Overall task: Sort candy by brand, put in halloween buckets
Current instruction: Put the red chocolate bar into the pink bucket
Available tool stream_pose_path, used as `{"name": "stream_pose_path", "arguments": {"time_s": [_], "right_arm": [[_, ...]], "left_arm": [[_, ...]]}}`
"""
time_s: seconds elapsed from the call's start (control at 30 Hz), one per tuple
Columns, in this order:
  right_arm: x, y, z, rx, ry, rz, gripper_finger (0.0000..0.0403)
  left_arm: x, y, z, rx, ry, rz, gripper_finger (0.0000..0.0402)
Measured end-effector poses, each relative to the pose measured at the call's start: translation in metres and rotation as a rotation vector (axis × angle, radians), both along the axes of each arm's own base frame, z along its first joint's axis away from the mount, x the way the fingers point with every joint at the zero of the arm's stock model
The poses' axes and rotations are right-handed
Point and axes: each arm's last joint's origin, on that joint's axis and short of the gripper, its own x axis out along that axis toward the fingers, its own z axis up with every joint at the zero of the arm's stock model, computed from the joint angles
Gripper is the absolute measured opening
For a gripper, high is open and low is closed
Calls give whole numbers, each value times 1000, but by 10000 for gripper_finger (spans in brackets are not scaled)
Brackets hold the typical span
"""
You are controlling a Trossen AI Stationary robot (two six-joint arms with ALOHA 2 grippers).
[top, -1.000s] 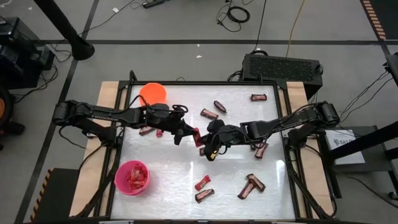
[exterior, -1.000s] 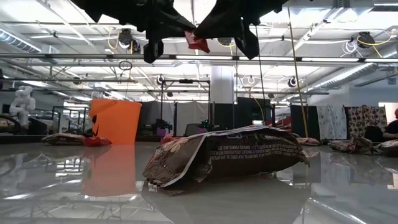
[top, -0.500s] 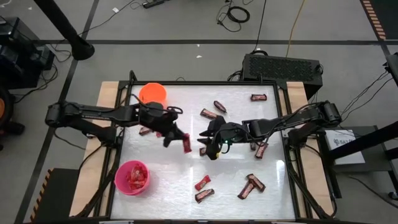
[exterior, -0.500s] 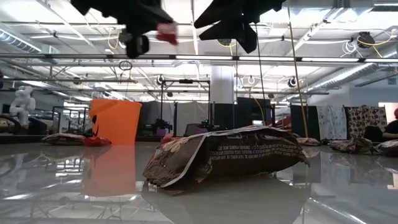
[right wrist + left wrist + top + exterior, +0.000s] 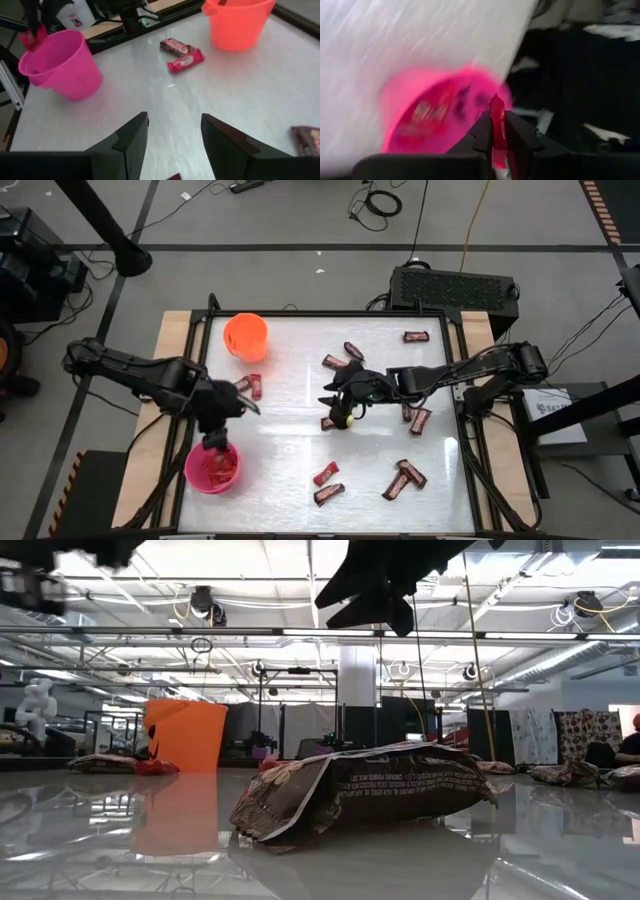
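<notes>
The left pincer [image 5: 498, 131] grips a red bar [image 5: 497, 125] just above the pink pail [image 5: 212, 467], which holds red candy. The right pincer [image 5: 172, 132] hangs open mid-desk [image 5: 290, 450]. More bars [image 5: 405, 477] lie scattered; the orange pail [image 5: 246, 336] stands at the far left.

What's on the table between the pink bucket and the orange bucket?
Two candies, a red bar and a dark bar, lie between the pink bucket and the orange bucket; the right wrist view shows it.

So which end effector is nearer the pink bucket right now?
Left. The left end effector, shut on a red candy bar, hangs just above the pink bucket rim. The right end effector is open near the table's middle, well away from it.
</notes>
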Motion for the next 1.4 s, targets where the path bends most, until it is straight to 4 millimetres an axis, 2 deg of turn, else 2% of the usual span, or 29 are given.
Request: {"name": "stream_pose_path", "arguments": {"time_s": [0.1, 0.23, 0.4, 0.63, 0.8, 0.9, 1.03, 1.2, 1.4], "right_arm": [[1, -5, 1, -24, -1, -2, 176], [1, -15, 1, -42, 2, -18, 176], [1, -25, 1, -40, 3, -49, 176], [1, -28, 0, -38, 4, -55, 176], [1, -24, 0, 6, 3, -38, 176], [1, -14, -3, 79, 25, 53, 176], [3, 4, -19, 100, 116, 180, 176], [14, 17, -44, 176, 165, 151, 176], [25, 26, -78, 309, 238, 66, 176]], "left_arm": [[-10, -7, -3, 31, 83, -30, 38], [-12, -11, -6, 115, 91, -12, 43], [-11, -15, -6, 147, 58, -14, 75], [-13, -19, -5, 144, 51, -51, 122], [-5, -19, -1, 154, -138, -156, 131], [4, -16, 3, 179, -283, -189, 132], [11, 1, 2, 390, -391, -162, 132], [27, 35, -7, 685, -374, -90, 132], [53, 70, -41, 890, -227, -333, 132]]}}
